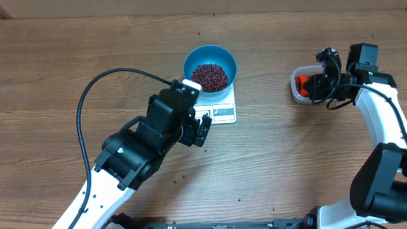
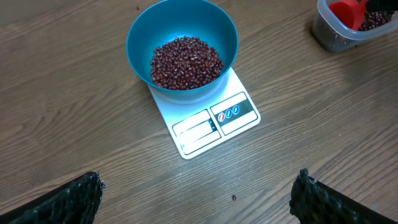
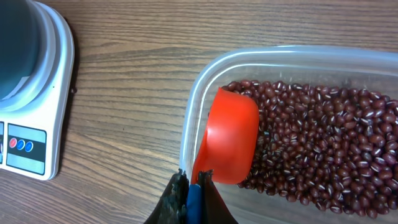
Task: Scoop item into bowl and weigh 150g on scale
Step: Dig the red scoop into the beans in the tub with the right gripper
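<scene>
From overhead, you see the bowl [image 1: 230, 58] sitting on the scale [image 1: 224, 113] near the middle of the table [image 1: 76, 51], with a heap of beans [image 1: 210, 76] already in it. Your left gripper [image 1: 202, 129] hangs just beside the scale's front edge, while your right gripper [image 1: 313, 86] is well apart, over the clear tub [image 1: 294, 91] with the red scoop [image 1: 301, 83]. The left wrist view shows both fingers [image 2: 68, 202] spread wide at the bottom corners with nothing between them. The bowl and scale lie straight ahead, and the display is too small to read. The right wrist view shows your right gripper clamped tight on the scoop's handle. The scoop's cup is inside the tub against its left wall, resting on the beans there, with its long axis running from the gripper straight into the tub. The scale's corner shows at the left edge of this view, across bare table. So the right arm is the one placed to carry more: judge the move as a lift out of the tub and a sweep to your left towards the bowl, keeping the cup level.
</scene>
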You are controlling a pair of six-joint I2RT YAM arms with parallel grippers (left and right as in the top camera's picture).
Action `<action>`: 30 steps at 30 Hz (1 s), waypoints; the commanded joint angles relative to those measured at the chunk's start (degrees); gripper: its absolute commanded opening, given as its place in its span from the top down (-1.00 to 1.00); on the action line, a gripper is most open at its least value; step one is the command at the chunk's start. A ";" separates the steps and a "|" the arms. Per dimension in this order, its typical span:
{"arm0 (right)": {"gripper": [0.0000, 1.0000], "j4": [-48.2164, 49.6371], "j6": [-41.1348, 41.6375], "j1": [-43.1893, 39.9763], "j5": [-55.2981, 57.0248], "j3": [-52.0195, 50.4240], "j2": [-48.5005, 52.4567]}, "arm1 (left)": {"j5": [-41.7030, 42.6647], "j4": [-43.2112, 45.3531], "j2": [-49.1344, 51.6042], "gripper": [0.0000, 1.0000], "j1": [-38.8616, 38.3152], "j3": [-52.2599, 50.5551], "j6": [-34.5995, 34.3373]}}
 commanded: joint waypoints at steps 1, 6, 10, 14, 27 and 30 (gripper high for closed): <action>0.93 0.94 -0.22 0.24 -2.71 0.17 0.28 | -0.37 0.22 -0.98 -0.99 0.26 0.24 -0.42; 0.93 2.12 1.49 0.09 -2.73 0.17 0.28 | -0.37 0.22 -0.98 -0.99 0.26 0.24 -0.42; 0.93 2.29 1.66 -0.15 -2.71 0.17 0.28 | -0.37 0.22 -0.98 -0.99 0.26 0.24 -0.42; 0.93 2.56 2.99 -1.49 -3.23 0.17 0.44 | -0.37 0.22 -0.98 -0.99 0.26 0.24 -0.42; 0.93 2.99 4.76 -6.99 -13.05 0.17 5.95 | -0.37 0.22 -0.98 -0.99 0.26 0.24 -0.42; 0.93 2.91 4.81 -7.65 -13.07 0.17 5.95 | -0.37 0.20 -0.98 -0.99 0.26 0.24 -0.42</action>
